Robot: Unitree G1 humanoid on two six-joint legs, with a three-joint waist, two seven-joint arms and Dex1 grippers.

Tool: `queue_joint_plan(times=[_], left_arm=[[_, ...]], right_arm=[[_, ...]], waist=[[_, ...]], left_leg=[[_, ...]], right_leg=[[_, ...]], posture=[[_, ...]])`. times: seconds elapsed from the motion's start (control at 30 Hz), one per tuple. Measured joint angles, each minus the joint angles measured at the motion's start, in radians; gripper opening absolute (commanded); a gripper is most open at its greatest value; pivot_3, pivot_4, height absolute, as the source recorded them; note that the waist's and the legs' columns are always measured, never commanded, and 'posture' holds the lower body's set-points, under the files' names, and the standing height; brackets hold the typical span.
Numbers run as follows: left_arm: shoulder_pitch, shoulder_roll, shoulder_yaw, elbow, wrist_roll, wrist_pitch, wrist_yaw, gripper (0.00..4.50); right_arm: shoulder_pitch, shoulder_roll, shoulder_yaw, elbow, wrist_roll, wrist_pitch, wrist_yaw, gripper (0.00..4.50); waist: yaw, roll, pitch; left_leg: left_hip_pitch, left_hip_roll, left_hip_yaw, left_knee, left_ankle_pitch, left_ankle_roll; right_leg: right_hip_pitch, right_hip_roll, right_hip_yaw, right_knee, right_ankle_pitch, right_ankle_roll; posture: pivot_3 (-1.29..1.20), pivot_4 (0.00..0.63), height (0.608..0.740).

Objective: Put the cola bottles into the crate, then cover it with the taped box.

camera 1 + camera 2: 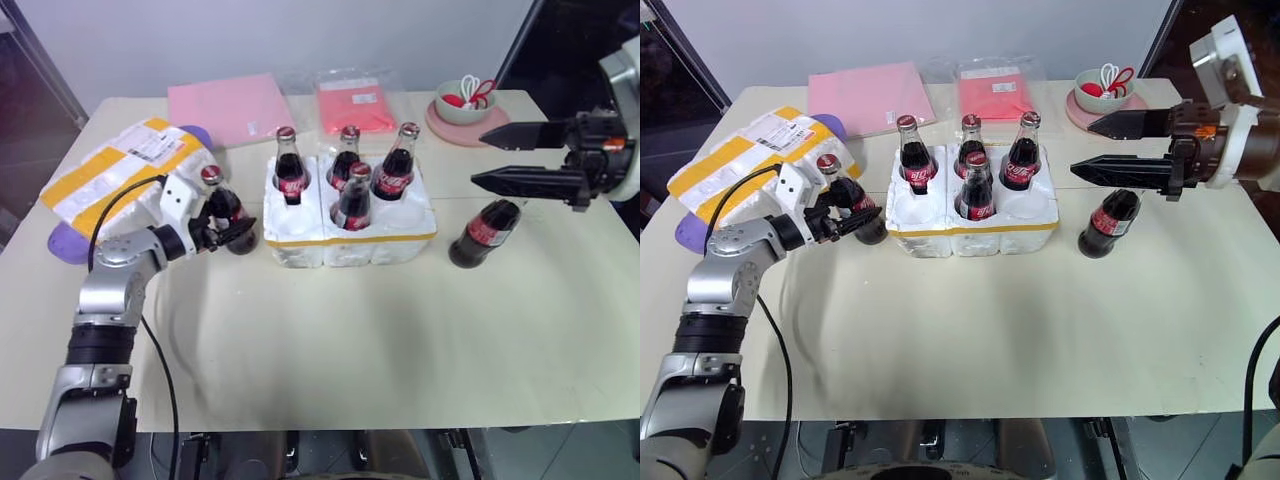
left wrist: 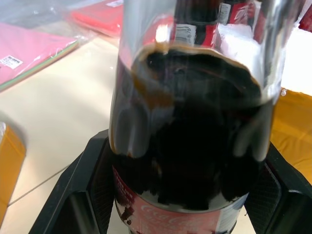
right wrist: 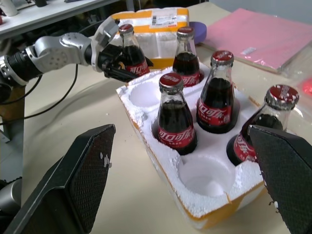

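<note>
Cola bottle (image 1: pixel 222 208) upright between left fingers (image 1: pixel 238 231)

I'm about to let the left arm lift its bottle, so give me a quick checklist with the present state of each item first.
1. Left tool around the cola bottle beside the crate: ok, fingers flank its body.
2. Grip fully closed: cannot tell.
3. Bottle upright on the table: ok.
4. Free well for it: ok, two front wells are open, one at the corner nearest that bottle, one at the other front corner.
5. Right tool out of the way: ok, open, above the last loose bottle.
6. Taped box off the crate: ok.
</note>
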Motion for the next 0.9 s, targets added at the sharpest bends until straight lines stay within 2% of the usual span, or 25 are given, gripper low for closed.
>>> queue_joint_plan(times=[0.13, 0.23, 0.4, 0.67, 0.9], left_arm=[[-0.072, 0.030, 0.046, -0.037, -0.146, 0.171, -0.062, 2.80], [-0.200, 0.065, 0.100, -0.044, -0.262, 0.285, -0.103, 2.80], [-0.399, 0.060, 0.144, -0.022, -0.349, 0.348, -0.133, 2.80], [-0.383, -0.040, -0.046, 0.026, -0.222, 0.245, -0.214, 2.80], [-0.357, -0.057, -0.114, 0.065, -0.097, 0.083, -0.245, 2.80]], right_arm=[[0.015, 0.000, -0.008, 0.000, 0.000, 0.000, -0.002, 4.50], [0.027, -0.001, -0.018, -0.004, 0.001, -0.001, -0.004, 4.50], [0.069, -0.001, -0.038, -0.021, 0.002, 0.000, -0.020, 4.50], [0.122, -0.002, -0.110, -0.060, 0.015, 0.020, -0.069, 4.50], [0.168, -0.004, -0.154, -0.094, 0.035, 0.043, -0.103, 4.50]], waist=[[0.002, -0.002, 0.002], [0.006, -0.003, 0.002], [0.004, -0.003, 0.002], [-0.001, -0.003, 0.002], [0.002, -0.003, 0.002]], left_leg=[[-0.004, 0.000, -0.001, 0.001, 0.000, -0.001], [-0.004, 0.000, -0.001, 0.001, 0.001, -0.002], [-0.003, -0.002, 0.000, 0.001, 0.002, -0.003], [-0.003, -0.002, 0.000, 0.002, 0.003, -0.001], [-0.003, -0.001, -0.001, 0.002, 0.003, 0.001]], right_leg=[[-0.003, 0.000, -0.001, 0.001, 0.000, 0.000], [-0.003, 0.000, -0.001, 0.001, 0.000, 0.001], [-0.002, 0.000, -0.001, 0.001, 0.000, 0.001], [-0.002, 0.001, -0.001, 0.002, 0.001, 0.002], [-0.002, 0.002, 0.000, 0.004, 0.001, 0.002]], posture=[[0.00, 0.150, 0.740], [0.00, 0.150, 0.740], [0.00, 0.150, 0.740], [0.00, 0.150, 0.740], [0.00, 0.150, 0.740]])
